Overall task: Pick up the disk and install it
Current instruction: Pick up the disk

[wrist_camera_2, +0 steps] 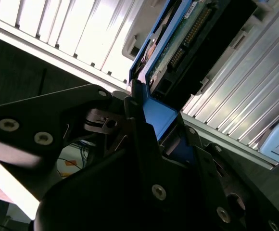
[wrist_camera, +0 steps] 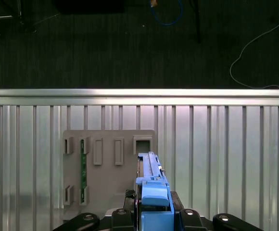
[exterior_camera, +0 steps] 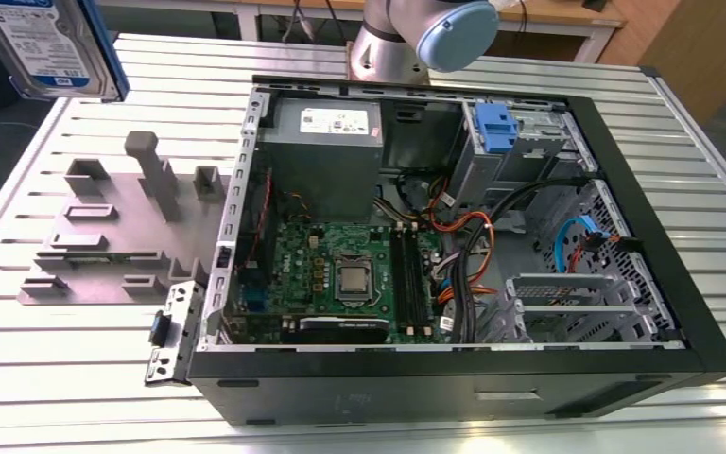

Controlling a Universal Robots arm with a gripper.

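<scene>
The disk [exterior_camera: 50,47], a silver hard drive with a white-and-blue label in a blue caddy, hangs in the air at the exterior view's upper left, above the far left corner of the table. In the first wrist view the disk [wrist_camera: 152,190] appears edge-on, with my gripper [wrist_camera: 154,214] shut on its blue caddy. The second wrist view has the black fingers [wrist_camera_2: 138,120] clamped on the caddy end of the disk [wrist_camera_2: 185,45], whose circuit-board side faces the camera. The disk hovers above a grey holder plate [wrist_camera: 108,168].
An open black computer case [exterior_camera: 665,236] lies on the slatted aluminium table [exterior_camera: 73,378], with a motherboard, a power supply [exterior_camera: 325,132] and a blue-tabbed drive bay [exterior_camera: 495,128] inside. The grey holder plate [exterior_camera: 98,246] lies left of the case. Dark floor with cables [wrist_camera: 168,19] is beyond the table edge.
</scene>
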